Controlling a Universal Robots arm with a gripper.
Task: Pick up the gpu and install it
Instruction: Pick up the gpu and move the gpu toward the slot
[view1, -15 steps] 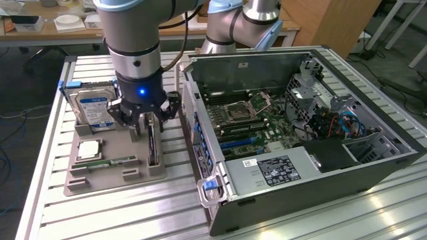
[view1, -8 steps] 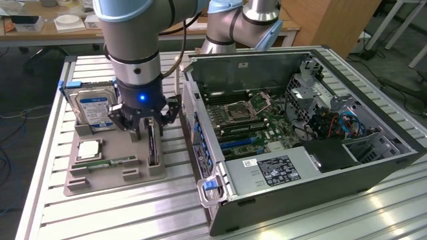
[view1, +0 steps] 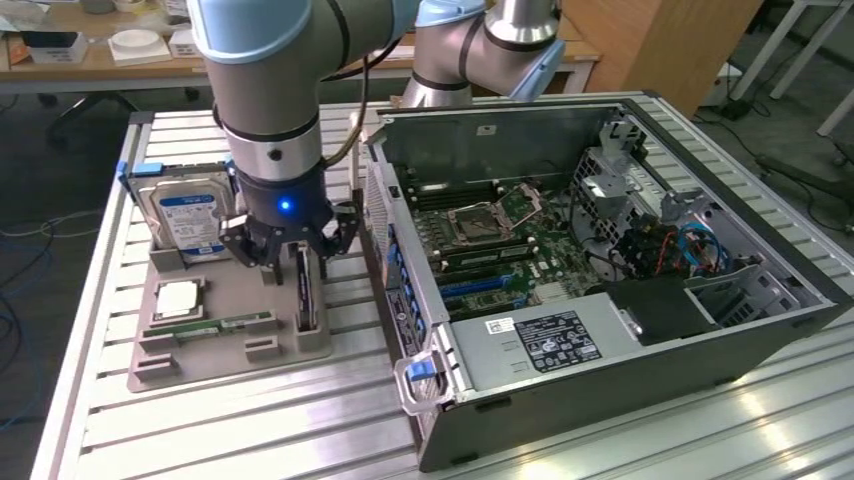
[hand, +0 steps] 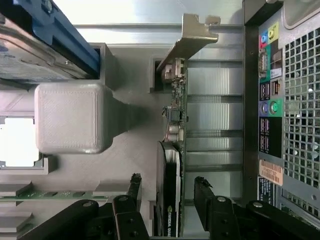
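So, you're standing right by the rig, where's the gpu (view1: 306, 300) at?

Honestly, it's not in the machine yet. It's parked on its long edge in a slot of the grey tray (view1: 227, 355). That tray sits on the slatted metal desk (view1: 267, 430) just beside the open computer case (view1: 601, 260), on the exterior view's left of it. Same tray has the hard drive (view1: 187, 212) standing upright at its far end in the exterior view. There's also a cpu (view1: 178, 298) lying flat and a green memory stick (view1: 227, 323) standing on its long edge next to that.

Ok, and the hand, has it got hold of the card?

Nope, not gripping. The hand (view1: 296, 258) is right down over the gpu, arm coming at it from straight above, little blue light (view1: 283, 207) glowing on the wrist. In the wrist view you can see the black fingers (hand: 134, 200) spread apart, one on each side of the card. There's a thin gap between each finger and the card, so it's straddling it without touching. Card's black cover faces one finger, the green board side faces the other. Its silver bracket (hand: 192, 35) is at the end away from the fingers. The case's back panel (hand: 272, 100) with the coloured ports runs alongside, near but apart from the card.
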